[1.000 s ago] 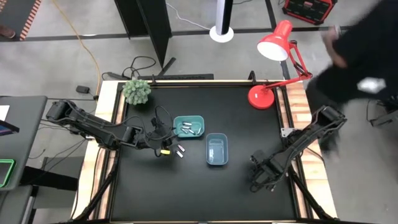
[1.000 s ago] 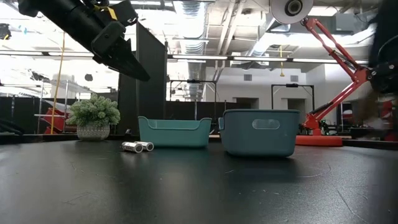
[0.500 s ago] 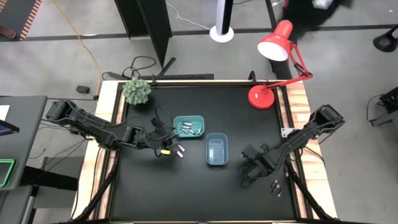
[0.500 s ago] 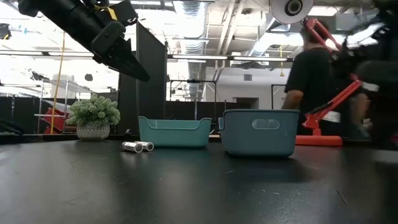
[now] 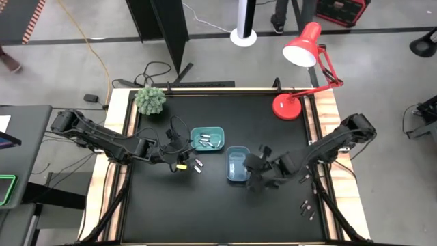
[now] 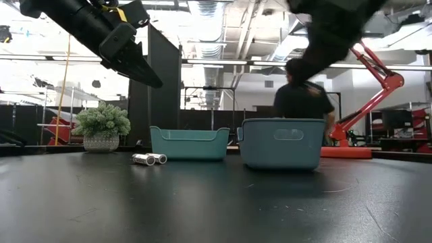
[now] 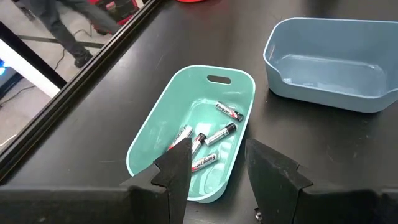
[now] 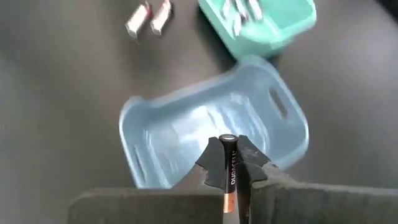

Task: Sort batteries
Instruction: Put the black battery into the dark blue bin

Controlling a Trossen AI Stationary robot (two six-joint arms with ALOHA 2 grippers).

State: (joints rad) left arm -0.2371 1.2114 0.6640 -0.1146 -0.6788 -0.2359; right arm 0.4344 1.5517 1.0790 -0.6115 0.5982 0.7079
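The right gripper [image 8: 231,163] is clamped on a dark cylindrical battery with a copper end [image 8: 227,168], held upright between its fingers. Directly beyond and beneath it lies the pale blue rectangular plastic tray [image 8: 155,149], which looks bare inside, so this would be the first cell to go in there. In the high view the right gripper [image 5: 258,175] sits at that tray's outer edge [image 5: 237,179], on the side away from the other arm.

Just past the blue tray from the gripper stands the teal rectangular plastic tray [image 7: 149,146], already holding several silver batteries with dark and red-pink bands [image 7: 214,134]. Two more silver cylinders [image 5: 198,165] lie loose on the black table top [image 5: 205,212], beside the teal tray and close under the left gripper [image 7: 214,158], which hovers with its fingers parted and nothing between them.

Behind the right gripper, toward that arm's base, a few small dark batteries [image 5: 306,208] remain on the table near the edge.

My reading: one tray is partly filled, the other barely begun, with the held cell, the loose silver pair and the dark cluster left to place.
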